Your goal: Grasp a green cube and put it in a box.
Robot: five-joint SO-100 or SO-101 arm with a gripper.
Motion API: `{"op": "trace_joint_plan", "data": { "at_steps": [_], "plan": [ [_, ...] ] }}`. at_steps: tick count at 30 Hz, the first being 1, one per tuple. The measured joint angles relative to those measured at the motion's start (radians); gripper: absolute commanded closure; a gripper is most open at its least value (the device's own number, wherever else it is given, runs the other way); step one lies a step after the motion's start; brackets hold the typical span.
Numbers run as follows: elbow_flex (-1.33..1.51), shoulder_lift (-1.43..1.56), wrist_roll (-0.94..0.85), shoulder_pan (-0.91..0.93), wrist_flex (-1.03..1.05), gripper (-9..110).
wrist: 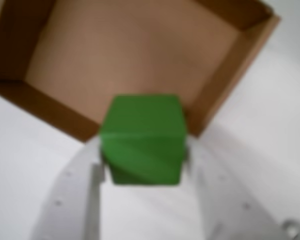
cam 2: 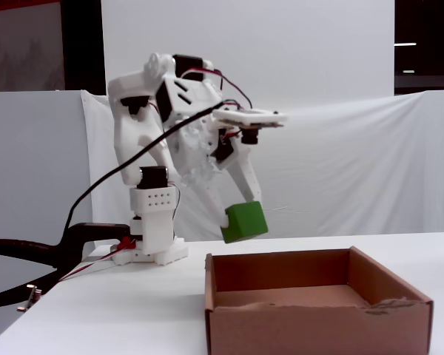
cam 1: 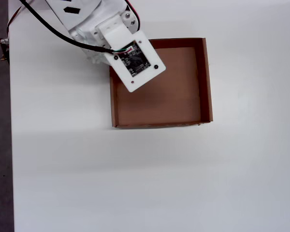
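Matte green cube [cam 2: 245, 221]; brown cardboard box [cam 2: 311, 328] (plain floor).

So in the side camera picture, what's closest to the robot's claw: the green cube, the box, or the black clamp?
In the fixed view, from the gripper:
1. Green cube: held right in the claw, up in the air.
2. Box: just below, on the table.
3. Black clamp: farthest, at the table's left edge.

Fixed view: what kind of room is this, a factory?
More likely a small lab or hobby bench: a white cloth backdrop, a white table, a desktop arm whose gripper holds a green cube above a cardboard box.
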Motion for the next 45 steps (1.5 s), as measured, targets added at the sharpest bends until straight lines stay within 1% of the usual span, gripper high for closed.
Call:
{"op": "trace_joint_plan", "data": {
  "at_steps": [5,11,17,24,30,45],
  "plan": [
    [-0.038,-0.104,-0.072,-0.009,0.009,85],
    [-0.141,-0.255,-0.118,-0.009,-0.008,85],
    [-0.233,-0.377,-0.127,-0.041,-0.021,85],
    [-0.198,-0.400,-0.127,-0.091,-0.040,85],
    [-0.110,-0.399,-0.127,-0.127,-0.040,85],
    [-0.071,-0.423,-0.127,-0.132,-0.063,85]
  ]
}}
